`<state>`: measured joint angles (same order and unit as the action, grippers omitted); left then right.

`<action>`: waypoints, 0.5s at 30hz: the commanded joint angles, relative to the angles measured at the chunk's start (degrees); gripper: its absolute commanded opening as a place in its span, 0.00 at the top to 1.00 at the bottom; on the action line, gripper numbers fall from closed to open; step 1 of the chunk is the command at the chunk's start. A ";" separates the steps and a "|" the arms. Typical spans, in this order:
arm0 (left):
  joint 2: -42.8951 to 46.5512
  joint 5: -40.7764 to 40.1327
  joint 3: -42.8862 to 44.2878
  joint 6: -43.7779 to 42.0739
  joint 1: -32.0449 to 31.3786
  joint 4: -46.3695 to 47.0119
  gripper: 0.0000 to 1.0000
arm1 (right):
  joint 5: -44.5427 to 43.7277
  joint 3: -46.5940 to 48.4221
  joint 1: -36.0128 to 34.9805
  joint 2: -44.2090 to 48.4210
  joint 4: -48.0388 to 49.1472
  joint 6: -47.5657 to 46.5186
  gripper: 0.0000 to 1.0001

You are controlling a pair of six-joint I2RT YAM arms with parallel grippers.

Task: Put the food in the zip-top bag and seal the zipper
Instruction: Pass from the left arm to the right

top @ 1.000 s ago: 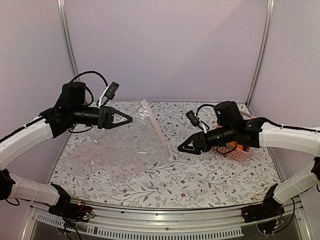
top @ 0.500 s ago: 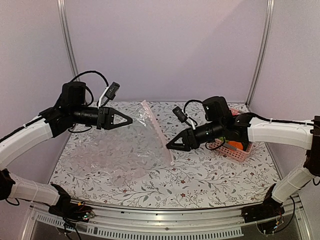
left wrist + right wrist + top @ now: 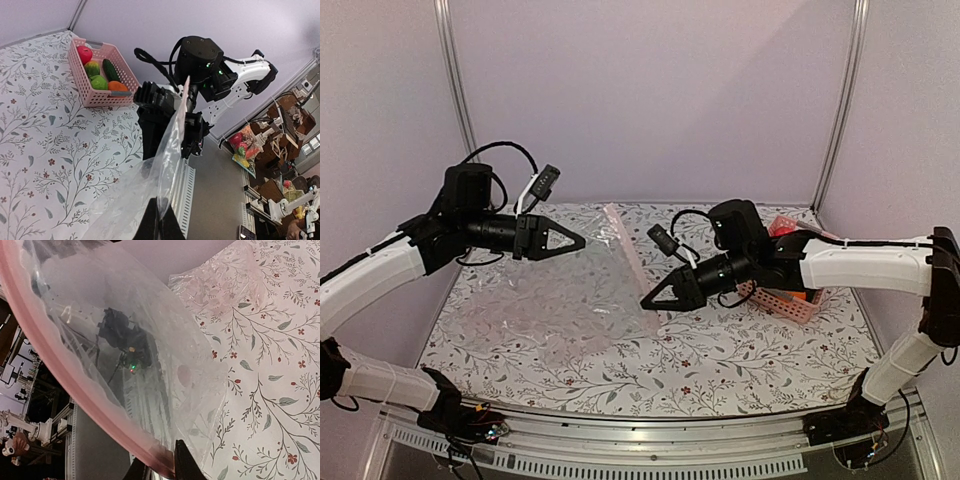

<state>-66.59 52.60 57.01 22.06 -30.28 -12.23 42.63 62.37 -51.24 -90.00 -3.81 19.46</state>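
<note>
Right fingers (image 3: pixel 648 301) reached the bag (image 3: pixel 560 300)'s zipper (image 3: pixel 628 250), grip unclear.

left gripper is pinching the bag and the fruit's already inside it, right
One thing is wrong: the fruit is not inside the bag. It lies in the pink basket on the table. The left gripper is pinching the bag, as you say. The left wrist view shows both.
</note>
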 commanded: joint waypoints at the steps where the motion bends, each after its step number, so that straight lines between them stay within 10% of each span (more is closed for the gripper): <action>1: 0.33 -0.70 1.33 -2.90 -0.92 -3.64 1.00 | 0.04 0.86 -0.79 -0.98 4.00 2.96 0.91; 5: 0.72 -7.99 0.40 -4.81 -1.00 -6.93 0.97 | -4.26 -0.77 -0.77 1.30 5.81 4.74 1.00; 10: 0.95 -27.67 -0.56 -6.67 -2.23 -11.42 0.36 | -17.28 -4.30 -0.74 6.26 5.47 8.04 1.00; 15: -0.01 -47.64 4.07 -10.02 -9.02 -18.66 0.13 | -31.77 -5.67 -0.76 11.17 2.03 15.52 1.00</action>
<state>-66.30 26.11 57.47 15.46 -33.36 -23.27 25.85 57.89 -51.75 -83.48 -0.08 28.12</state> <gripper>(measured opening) 0.838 0.008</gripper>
